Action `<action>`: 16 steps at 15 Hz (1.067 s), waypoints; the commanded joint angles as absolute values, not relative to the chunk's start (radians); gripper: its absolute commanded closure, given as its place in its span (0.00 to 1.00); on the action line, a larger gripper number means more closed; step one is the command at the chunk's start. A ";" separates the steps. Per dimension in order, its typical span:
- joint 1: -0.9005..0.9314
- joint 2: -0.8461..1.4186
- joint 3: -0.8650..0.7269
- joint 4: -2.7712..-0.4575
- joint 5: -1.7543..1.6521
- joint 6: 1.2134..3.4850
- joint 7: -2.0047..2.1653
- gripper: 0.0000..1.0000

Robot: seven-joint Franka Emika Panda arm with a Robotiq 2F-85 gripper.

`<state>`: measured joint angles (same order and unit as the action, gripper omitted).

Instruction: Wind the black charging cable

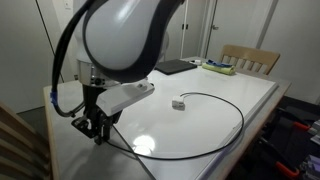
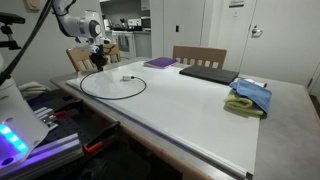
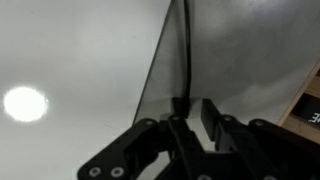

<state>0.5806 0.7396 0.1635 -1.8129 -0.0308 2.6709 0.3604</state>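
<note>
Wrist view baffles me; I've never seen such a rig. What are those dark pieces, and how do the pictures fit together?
Those dark pieces are the fingers of the robot arm's gripper, filmed from a camera on its wrist. They appear to be closing on the thin black charging cable. Both exterior views show the same white table: the cable lies in a loop, with its small white-grey plug. Farther off lie a purple notebook, a dark flat pad and blue and yellow-green cloths.
</note>
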 commanded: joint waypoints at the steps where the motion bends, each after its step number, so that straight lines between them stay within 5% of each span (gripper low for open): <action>1: 0.580 0.737 0.152 -1.835 -0.049 2.676 0.322 1.00; 16: 0.543 0.669 0.094 -1.846 -0.089 2.708 0.293 0.98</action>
